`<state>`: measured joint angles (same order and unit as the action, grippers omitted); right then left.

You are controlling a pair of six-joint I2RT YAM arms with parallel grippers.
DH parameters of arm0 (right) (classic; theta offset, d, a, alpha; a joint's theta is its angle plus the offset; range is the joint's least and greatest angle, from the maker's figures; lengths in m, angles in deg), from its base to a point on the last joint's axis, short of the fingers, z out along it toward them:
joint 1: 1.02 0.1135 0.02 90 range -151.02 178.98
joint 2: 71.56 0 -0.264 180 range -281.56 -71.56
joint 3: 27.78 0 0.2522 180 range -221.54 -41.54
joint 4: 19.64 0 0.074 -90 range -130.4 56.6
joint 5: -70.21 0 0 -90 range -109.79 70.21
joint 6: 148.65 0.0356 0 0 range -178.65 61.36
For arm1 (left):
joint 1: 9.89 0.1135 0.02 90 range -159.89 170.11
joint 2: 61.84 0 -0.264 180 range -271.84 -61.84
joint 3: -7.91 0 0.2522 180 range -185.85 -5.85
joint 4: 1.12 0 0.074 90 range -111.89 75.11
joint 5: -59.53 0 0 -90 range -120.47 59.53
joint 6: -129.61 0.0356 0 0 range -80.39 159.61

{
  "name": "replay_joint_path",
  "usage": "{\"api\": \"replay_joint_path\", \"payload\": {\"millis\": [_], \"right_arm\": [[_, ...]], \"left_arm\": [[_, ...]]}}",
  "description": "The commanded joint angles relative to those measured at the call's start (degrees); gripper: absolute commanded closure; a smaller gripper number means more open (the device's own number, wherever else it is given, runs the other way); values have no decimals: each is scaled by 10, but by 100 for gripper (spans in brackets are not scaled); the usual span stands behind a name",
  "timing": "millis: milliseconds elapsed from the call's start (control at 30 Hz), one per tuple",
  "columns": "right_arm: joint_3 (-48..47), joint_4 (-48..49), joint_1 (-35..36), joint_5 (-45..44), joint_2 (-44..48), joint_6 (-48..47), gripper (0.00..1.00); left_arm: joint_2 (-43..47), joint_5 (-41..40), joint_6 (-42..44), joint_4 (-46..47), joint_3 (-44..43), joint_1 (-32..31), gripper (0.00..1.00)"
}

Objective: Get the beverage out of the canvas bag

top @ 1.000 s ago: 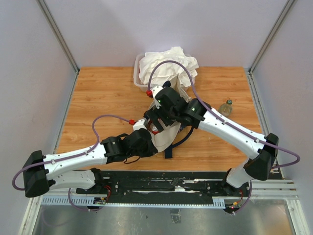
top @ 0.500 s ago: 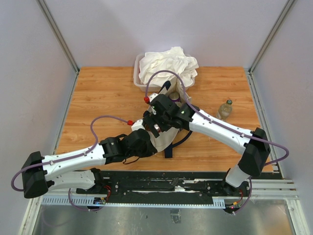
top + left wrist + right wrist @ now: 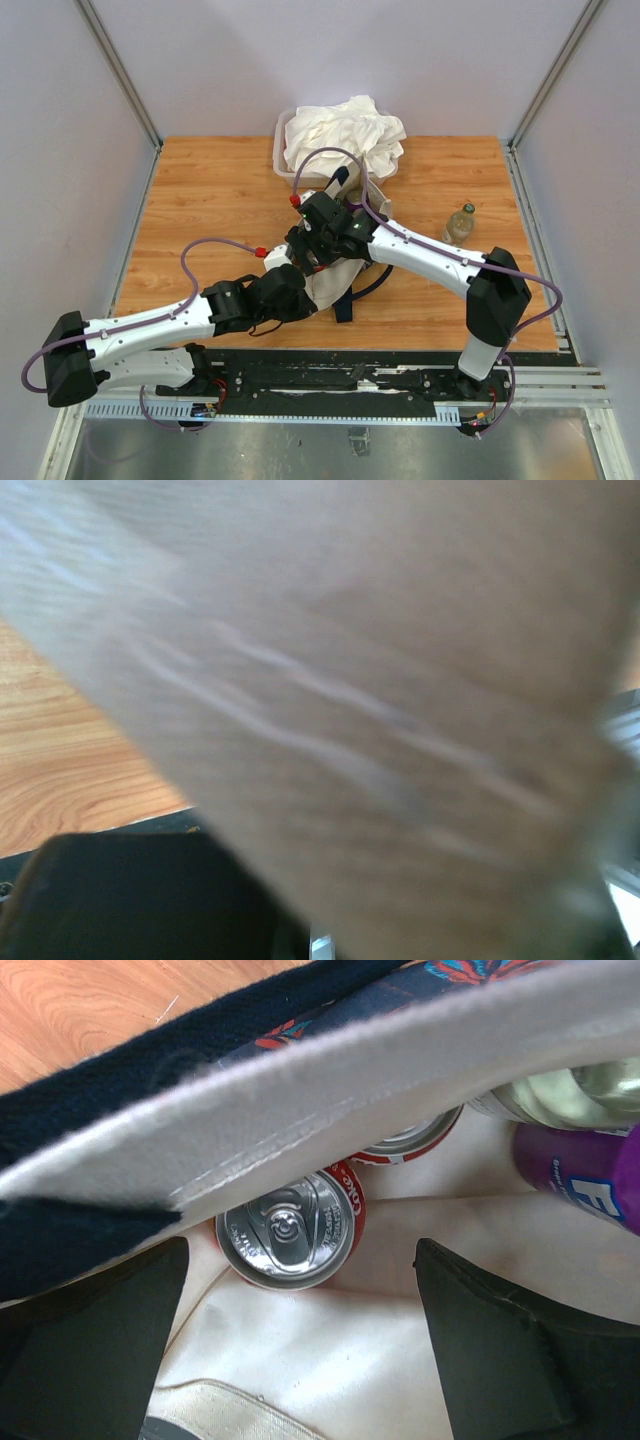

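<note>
Near edge: left arm (image 3: 150,325) reaches in from the near left, its wrist pressed against the near-left side of the canvas bag (image 3: 335,278). Left wrist view is almost all blurred cream cloth (image 3: 380,710), very close, with a strip of wooden tabletop (image 3: 60,770) at the left. Left jaws are against the canvas, clenched.

Mid-tabletop: the bag stands near the centre, with a navy strap (image 3: 345,305) trailing toward the near side. Right arm (image 3: 440,260) comes across from the near right, its wrist over the bag's mouth. Right jaws are released — both dark fingers (image 3: 90,1350) spread wide inside the bag, grasping nothing.

Inside the bag, right wrist view: a red can (image 3: 290,1230) with a silver top stands upright directly between and beyond the spread fingers. A second red can (image 3: 410,1142) sits just behind it, half covered by the bag's cream rim (image 3: 400,1070). To the right are a purple bottle (image 3: 580,1170) and a pale glassy bottle (image 3: 570,1095), both cut off by the frame.

Far side: a clear tub of white cloth (image 3: 345,135) just beyond the bag — a small bottle (image 3: 460,222) stands alone toward the right edge of the tabletop.
</note>
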<state>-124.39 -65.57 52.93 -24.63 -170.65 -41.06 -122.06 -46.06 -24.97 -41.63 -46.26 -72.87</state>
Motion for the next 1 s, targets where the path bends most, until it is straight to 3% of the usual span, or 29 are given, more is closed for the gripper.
{"api": "replay_joint_path", "payload": {"millis": [0, 167, 533, 633, 767, 967], "right_arm": [[6, 26, -3, 23, -19, 12, 4], [4, 34, -3, 26, -41, 14, 8], [44, 46, -4, 13, -72, 39, 30], [54, 49, -3, 13, -80, 44, 31], [58, 44, -4, 16, -94, 50, 25], [63, 39, -4, 10, -100, 51, 29]], "left_arm": [[5, 15, 30, 14, -1, -7, 100], [0, 19, 30, 20, 0, -7, 100], [-1, 22, 29, 23, 6, -7, 100], [-1, 23, 29, 25, 6, -7, 99], [0, 22, 29, 24, 6, -7, 100], [1, 22, 27, 24, 9, -7, 99]]}}
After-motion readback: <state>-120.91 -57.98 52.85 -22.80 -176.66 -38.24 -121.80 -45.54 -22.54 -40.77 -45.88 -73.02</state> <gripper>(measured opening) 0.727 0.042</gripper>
